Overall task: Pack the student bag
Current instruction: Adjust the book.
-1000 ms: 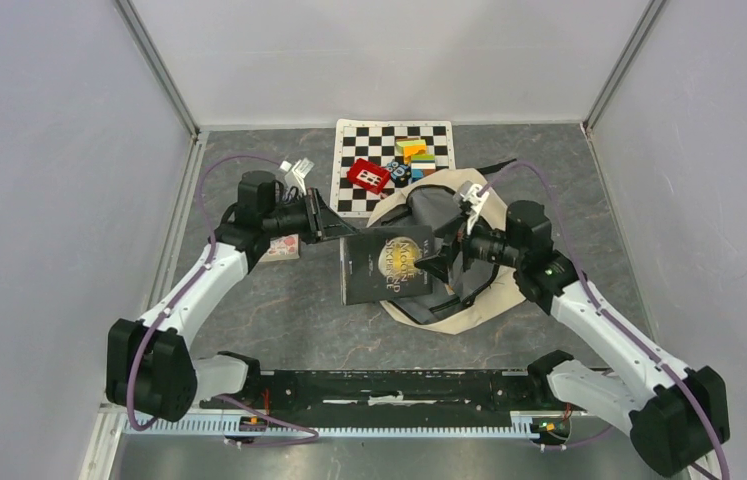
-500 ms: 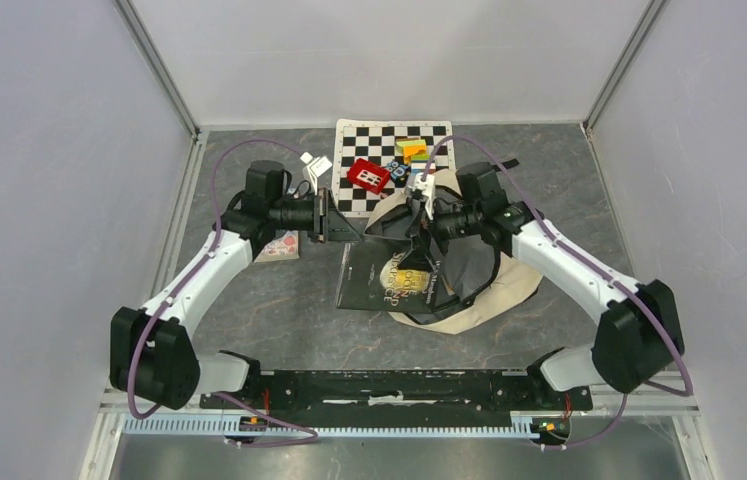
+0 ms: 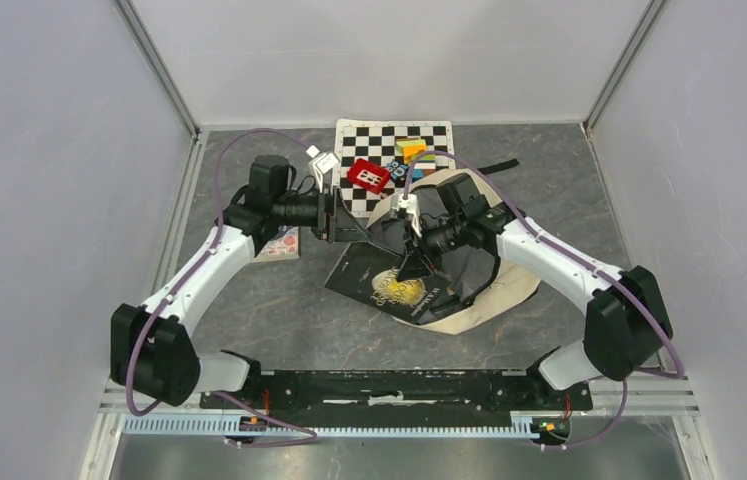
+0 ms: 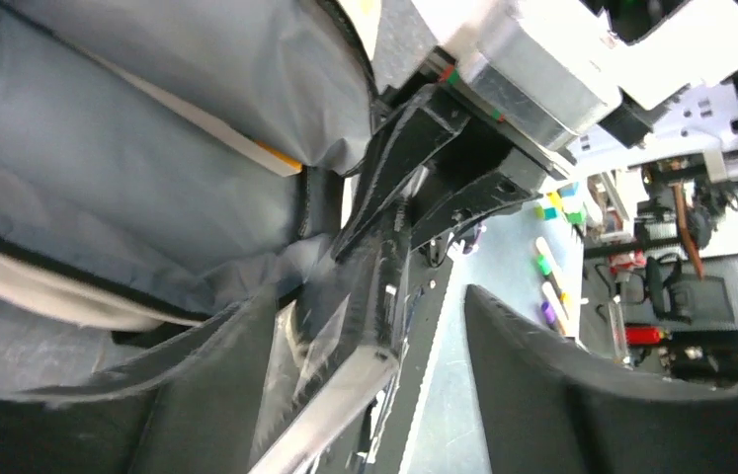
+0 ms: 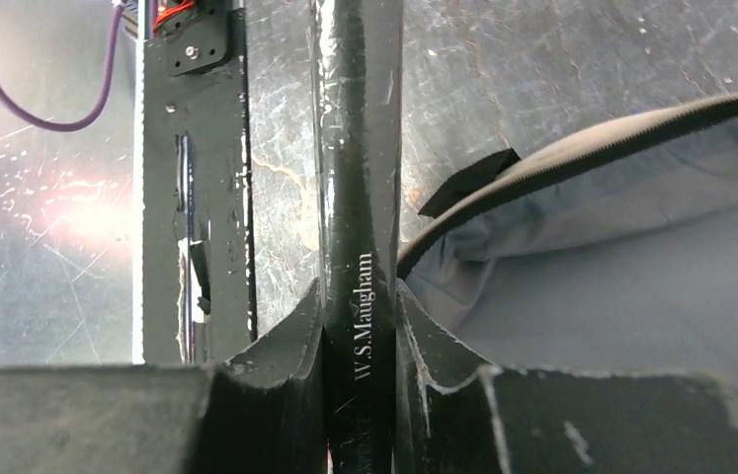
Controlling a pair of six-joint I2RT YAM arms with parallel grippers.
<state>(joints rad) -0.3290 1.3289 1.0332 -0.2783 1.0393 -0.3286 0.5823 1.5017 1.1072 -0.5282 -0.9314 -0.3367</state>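
Book (image 3: 389,290) spine clamped in right pincer (image 5: 360,306) at student bag (image 3: 511,283); left pincer (image 4: 369,306) spread.

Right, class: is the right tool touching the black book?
Touching. The right wrist view shows the right tool clamped on the black book: both fingers press against its spine, with no gap on either side.

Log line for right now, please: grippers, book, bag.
right gripper: shut on book spine | left gripper: open, astride book's edge | student bag: unzipped, book at its mouth, not yet inside
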